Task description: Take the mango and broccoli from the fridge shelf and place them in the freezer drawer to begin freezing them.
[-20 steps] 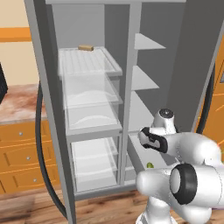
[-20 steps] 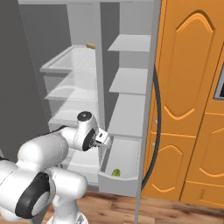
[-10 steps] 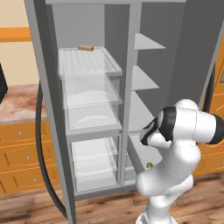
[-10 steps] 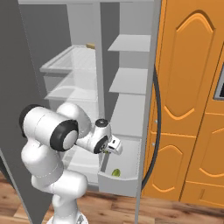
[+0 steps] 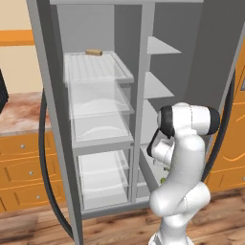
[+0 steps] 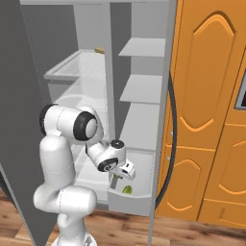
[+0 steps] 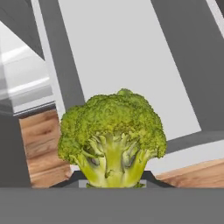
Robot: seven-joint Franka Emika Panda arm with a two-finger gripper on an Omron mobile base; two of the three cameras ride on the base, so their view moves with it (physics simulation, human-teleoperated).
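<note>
And there's the broccoli (image 7: 113, 139), sitting right in front of the hand camera, florets up, pale stalk down between the fingertips. That's a light thing, I'd say, and a forgiving one: the crown is bumpy and a bit springy, so it would crumble or shed if squeezed hard, while the stalk is the firm part. The stalk is where to take it, and that's where it looks to be pinched now.

The gripper (image 6: 116, 180) is held well open by that stalk, jaws wide apart, the crown bulging out wide above them. Nothing slippery about it; the rough surface should stay put.

The arm hangs low at the right side of the fridge, the hand pointing down over the freezer drawer (image 6: 137, 204), the grey box pulled out at the bottom. In that drawer, just beside the hand, lies a small yellow-green oval, the mango (image 6: 127, 189), already in by the look of it.

Up on the left, the fridge shelf (image 5: 98, 72) carries a small tan block (image 5: 94, 52) at the far edge. My read: one more easy lowering and a gentle release, no drop needed.
</note>
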